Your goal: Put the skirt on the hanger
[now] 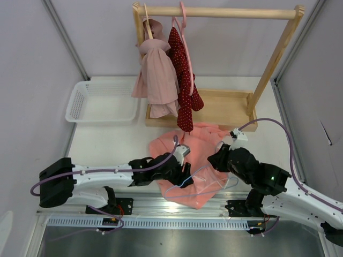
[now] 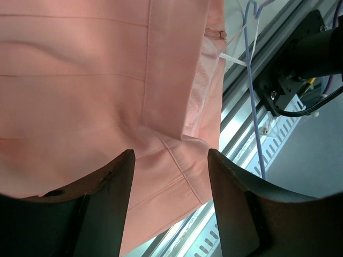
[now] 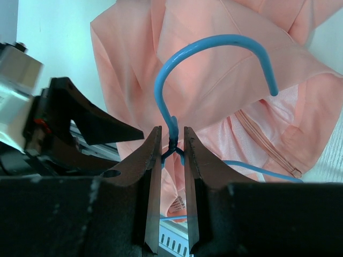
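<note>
The salmon-pink skirt (image 1: 195,144) lies crumpled on the table between my two arms. The light-blue wire hanger (image 1: 182,184) is held above its near part. In the right wrist view my right gripper (image 3: 172,145) is shut on the hanger's twisted neck (image 3: 172,140), just below the hook (image 3: 214,45), with the skirt (image 3: 225,91) behind it. My left gripper (image 2: 171,166) stands open over the skirt's waist end. Its fingers (image 2: 115,193) are wide apart and the fabric lies loose between them. Seen from above, the left gripper (image 1: 186,170) sits at the skirt's left side and the right gripper (image 1: 215,159) at its right.
A wooden clothes rack (image 1: 225,107) stands at the back, holding a dusty-pink garment (image 1: 158,75), a dark red dotted garment (image 1: 182,80) and a pink plastic hanger (image 1: 185,21). A white basket (image 1: 102,101) sits at the back left. The metal rail (image 1: 177,214) runs along the near edge.
</note>
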Action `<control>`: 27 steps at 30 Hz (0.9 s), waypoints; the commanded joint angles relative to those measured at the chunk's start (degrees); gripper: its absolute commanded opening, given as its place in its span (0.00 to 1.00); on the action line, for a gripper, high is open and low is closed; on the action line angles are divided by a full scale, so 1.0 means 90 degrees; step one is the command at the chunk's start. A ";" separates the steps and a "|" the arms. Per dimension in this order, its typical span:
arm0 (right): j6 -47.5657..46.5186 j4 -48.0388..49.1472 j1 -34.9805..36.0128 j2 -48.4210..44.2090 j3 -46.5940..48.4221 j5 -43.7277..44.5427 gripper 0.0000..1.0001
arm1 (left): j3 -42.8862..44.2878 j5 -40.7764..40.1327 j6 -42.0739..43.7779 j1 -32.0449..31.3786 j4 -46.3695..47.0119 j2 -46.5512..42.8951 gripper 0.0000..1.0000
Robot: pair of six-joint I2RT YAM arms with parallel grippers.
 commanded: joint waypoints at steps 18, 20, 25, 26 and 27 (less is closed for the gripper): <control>0.0102 -0.0020 0.0037 0.0017 -0.0022 0.0103 0.00 | 0.0974 -0.1415 -0.0607 -0.0442 -0.0165 0.1033 0.55; 0.0102 -0.0020 0.0037 0.0027 -0.0012 0.0113 0.00 | 0.1052 -0.1512 -0.0656 -0.0452 -0.0263 0.1082 0.51; 0.0092 -0.0020 0.0037 0.0047 -0.0012 0.0113 0.00 | 0.1130 -0.1513 -0.0636 -0.0462 -0.0302 0.1248 0.37; 0.0083 -0.0010 0.0037 0.0066 -0.0003 0.0113 0.00 | 0.1150 -0.1532 -0.0636 -0.0452 -0.0341 0.1287 0.35; 0.0083 -0.0020 0.0037 0.0066 -0.0002 0.0113 0.00 | 0.1150 -0.1533 -0.0646 -0.0462 -0.0361 0.1297 0.33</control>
